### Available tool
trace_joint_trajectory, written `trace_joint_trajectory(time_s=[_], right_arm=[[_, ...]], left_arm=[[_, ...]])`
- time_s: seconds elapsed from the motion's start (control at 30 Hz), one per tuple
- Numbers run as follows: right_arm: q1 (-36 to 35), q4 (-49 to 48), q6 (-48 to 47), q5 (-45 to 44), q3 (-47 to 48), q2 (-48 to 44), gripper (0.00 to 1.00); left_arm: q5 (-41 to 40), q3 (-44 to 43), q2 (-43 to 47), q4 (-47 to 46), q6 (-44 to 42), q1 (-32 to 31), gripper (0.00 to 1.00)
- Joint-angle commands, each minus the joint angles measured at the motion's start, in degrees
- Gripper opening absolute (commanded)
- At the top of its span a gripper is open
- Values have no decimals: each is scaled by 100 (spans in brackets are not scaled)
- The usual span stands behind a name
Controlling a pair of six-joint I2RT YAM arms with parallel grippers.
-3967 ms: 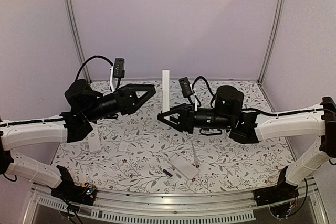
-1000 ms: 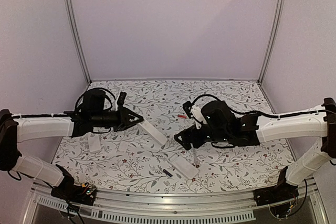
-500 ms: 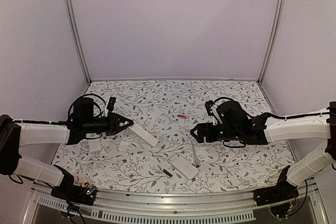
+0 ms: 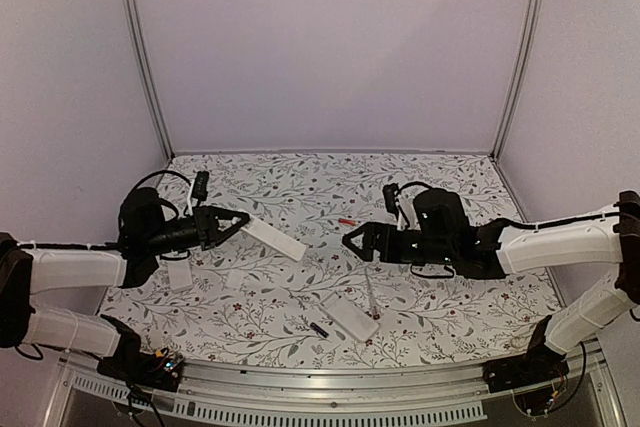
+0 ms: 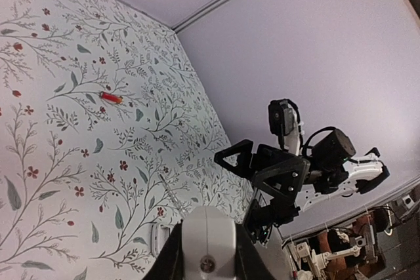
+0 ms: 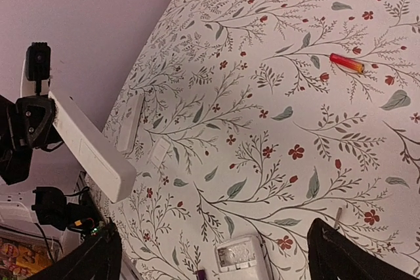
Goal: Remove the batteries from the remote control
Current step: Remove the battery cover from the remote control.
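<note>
With one red battery [image 4: 346,220] left out mid-frame, the remote [image 4: 275,240] was drawn leftward, clamped in the left hand [image 4: 240,220], and the empty right hand [image 4: 352,241] spread wide.

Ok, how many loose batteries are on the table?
2: a red battery mid-table, and a dark battery near the front beside a white remote. More may be hidden inside remotes.

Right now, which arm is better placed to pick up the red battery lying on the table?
Right. The right gripper is open and empty, close to the red battery. The left gripper is shut on the white remote, so it is not free.
</note>
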State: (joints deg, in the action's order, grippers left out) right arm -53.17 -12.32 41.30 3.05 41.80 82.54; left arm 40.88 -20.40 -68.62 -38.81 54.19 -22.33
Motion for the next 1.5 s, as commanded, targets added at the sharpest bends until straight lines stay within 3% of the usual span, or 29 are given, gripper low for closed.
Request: trace_joint_trajectory(time_s=[0.0,0.23,0.57,0.93,1.23,1.47], right_arm=[[-246,-1164,406,265,307,182,97],[-458,-1907,225,769,716,693,97],[-569,-2165,193,1048,1295,1226,93],[-634,-2376,291,1243,1323,1384,89],[-634,-2579,424,1280,1313,1488,72],[-638,-2711,542,1278,1229,1522,41]], left_arm=[[-346,117,378,-1053,615,-174,0],[-607,95,562,-1534,960,-514,0],[-612,85,347,-2065,1109,-804,0],[-641,37,281,-2157,1155,-835,0],[-573,24,192,-2271,1216,-856,0],[-569,20,216,-2309,1251,-854,0]])
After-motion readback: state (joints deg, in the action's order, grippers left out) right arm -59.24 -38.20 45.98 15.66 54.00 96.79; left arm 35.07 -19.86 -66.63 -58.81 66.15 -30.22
